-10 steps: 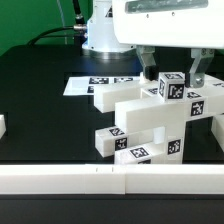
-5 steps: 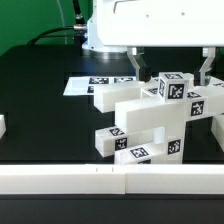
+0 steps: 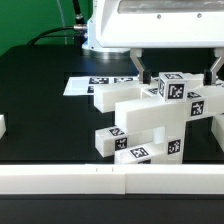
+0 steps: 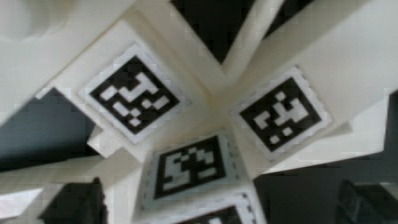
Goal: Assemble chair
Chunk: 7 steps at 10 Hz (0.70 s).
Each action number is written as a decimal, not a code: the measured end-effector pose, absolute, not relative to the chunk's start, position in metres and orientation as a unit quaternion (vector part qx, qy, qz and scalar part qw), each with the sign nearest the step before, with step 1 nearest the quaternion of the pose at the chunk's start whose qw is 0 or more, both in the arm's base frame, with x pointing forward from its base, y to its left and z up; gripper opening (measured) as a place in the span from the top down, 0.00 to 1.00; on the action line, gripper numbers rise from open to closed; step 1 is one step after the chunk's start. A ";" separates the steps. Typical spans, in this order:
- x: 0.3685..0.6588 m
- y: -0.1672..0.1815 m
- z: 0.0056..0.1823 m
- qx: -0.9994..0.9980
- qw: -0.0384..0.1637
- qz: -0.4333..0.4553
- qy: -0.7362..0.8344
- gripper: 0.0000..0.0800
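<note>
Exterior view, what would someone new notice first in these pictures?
A blocky white chair covered in black-and-white tags stands toward the exterior view's right on the black table. The white arm hangs over it, jaws open either side of its top block. Up close, the wrist view shows white blocks with tags.

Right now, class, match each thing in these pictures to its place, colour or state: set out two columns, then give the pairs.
Things:
1. gripper
2. marker board
3. chair
4. table

Descriptions:
A. black
B. open, above the chair
C. lying flat, on the exterior view's left of the chair
D. white, blocky, standing mid-table

Pairs: 1-B; 2-C; 3-D; 4-A
</note>
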<state>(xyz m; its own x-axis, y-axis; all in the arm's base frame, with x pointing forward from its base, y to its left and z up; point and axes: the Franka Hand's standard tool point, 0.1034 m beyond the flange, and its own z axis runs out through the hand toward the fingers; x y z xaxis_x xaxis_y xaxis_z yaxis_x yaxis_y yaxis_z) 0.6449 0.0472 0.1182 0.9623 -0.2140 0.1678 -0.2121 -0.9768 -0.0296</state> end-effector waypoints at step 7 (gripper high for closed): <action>0.645 0.042 0.118 -0.996 -0.006 -0.086 0.011 0.51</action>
<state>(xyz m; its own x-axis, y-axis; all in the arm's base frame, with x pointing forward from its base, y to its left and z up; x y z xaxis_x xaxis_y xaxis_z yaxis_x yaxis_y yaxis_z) 0.6449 0.0420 0.1178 0.9851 -0.0211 0.1710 -0.0230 -0.9997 0.0093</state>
